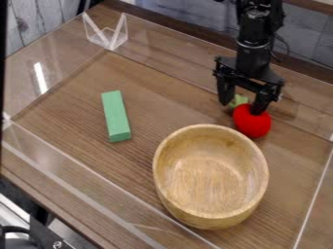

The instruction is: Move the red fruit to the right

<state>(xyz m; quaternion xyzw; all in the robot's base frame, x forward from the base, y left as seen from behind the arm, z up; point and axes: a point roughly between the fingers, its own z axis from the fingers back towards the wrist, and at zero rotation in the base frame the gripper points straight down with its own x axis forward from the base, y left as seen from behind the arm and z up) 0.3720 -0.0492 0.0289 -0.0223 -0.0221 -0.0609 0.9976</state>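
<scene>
The red fruit (252, 121) is a small matte red ball with a bit of green top, resting on the wooden table just beyond the wooden bowl's far right rim. My gripper (251, 98) hangs straight down right above it, a little behind it in the picture. Its two black fingers (231, 94) are spread open, and the fruit sits below them, its top against the right one.
A large wooden bowl (211, 174) stands in front of the fruit. A green rectangular block (117, 116) lies to the left. Clear acrylic walls (65, 49) ring the table, with a clear bracket (105, 32) at the back left.
</scene>
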